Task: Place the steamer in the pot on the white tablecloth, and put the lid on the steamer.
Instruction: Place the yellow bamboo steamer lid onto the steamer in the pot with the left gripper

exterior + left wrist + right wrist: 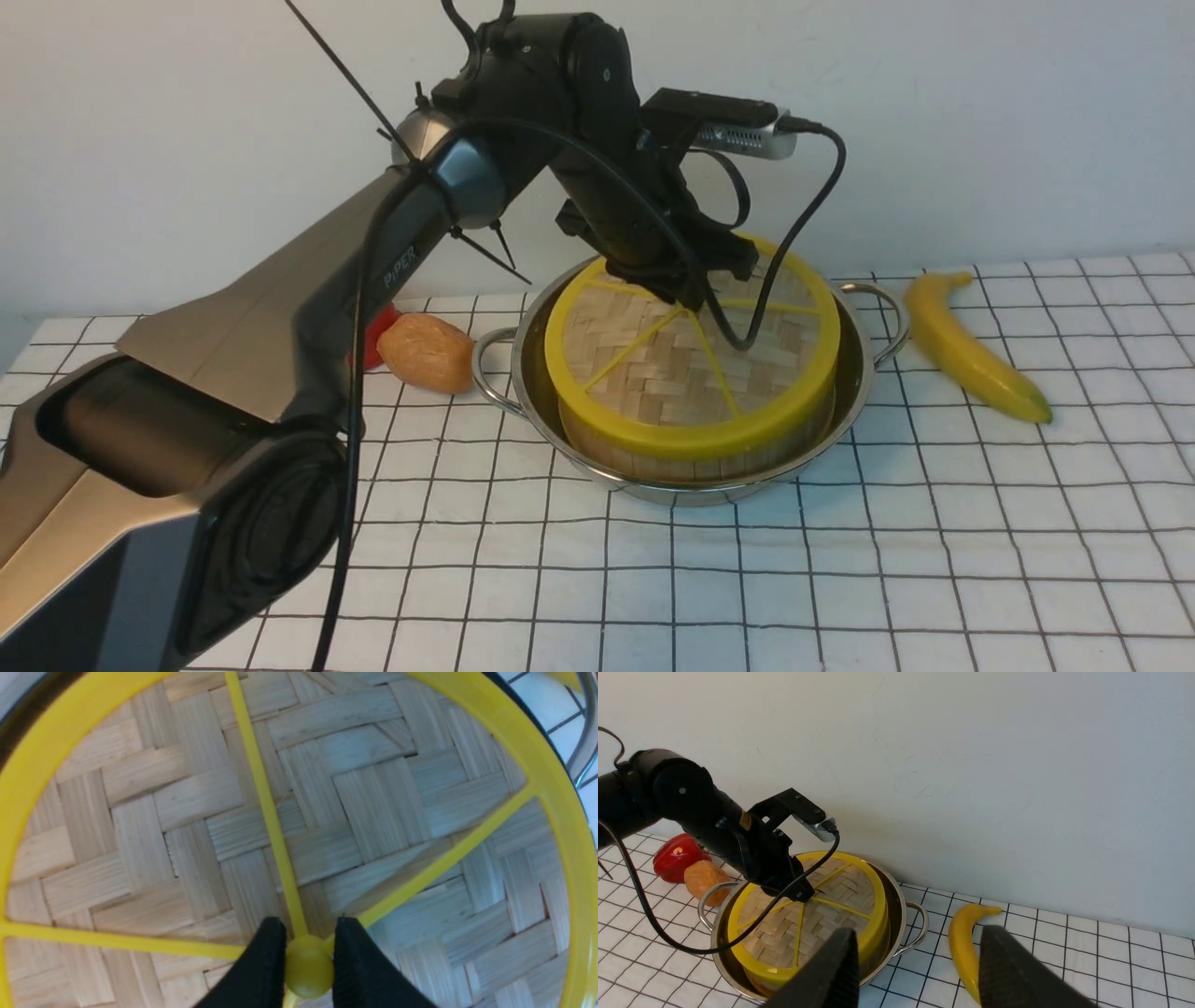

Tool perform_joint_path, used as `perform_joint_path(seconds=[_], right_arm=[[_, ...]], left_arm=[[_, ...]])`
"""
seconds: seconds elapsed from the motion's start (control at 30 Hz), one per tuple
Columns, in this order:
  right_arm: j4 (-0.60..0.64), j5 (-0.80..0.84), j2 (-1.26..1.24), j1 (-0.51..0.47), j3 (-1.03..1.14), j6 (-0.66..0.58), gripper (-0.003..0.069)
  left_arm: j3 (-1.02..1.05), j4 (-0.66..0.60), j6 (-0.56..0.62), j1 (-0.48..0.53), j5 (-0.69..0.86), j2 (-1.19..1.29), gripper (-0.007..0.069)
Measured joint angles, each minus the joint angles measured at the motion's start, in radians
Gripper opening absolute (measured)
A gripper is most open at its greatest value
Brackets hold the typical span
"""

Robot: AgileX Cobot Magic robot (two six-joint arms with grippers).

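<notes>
Left arm reaching forward, wrist bent down over pot, left gripper clamped on centre knob of lid, lid sitting on steamer inside pot on white tablecloth, right gripper aside, jaws wide, empty

Bright, even light; soft shadow under the pot; right claw blurred up close.

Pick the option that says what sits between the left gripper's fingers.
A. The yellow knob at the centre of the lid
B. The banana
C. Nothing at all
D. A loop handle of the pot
A: in the left wrist view the left gripper has its black fingers pressed on either side of the yellow knob at the hub of the lid.
</notes>
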Motion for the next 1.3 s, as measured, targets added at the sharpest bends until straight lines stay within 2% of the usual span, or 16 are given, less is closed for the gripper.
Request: perform_joint_path(seconds=[0.73,1.3], right_arm=[[0.003,0.0,0.007,0.0,0.0,0.0,0.0366],[0.003,0.0,0.007,0.0,0.0,0.0,0.0366]], left_arm=[[0.0,0.003,0.008,0.0,-0.055,0.001,0.012],[-0.028,0.023,0.008,0.0,-0.015,0.001,0.012]])
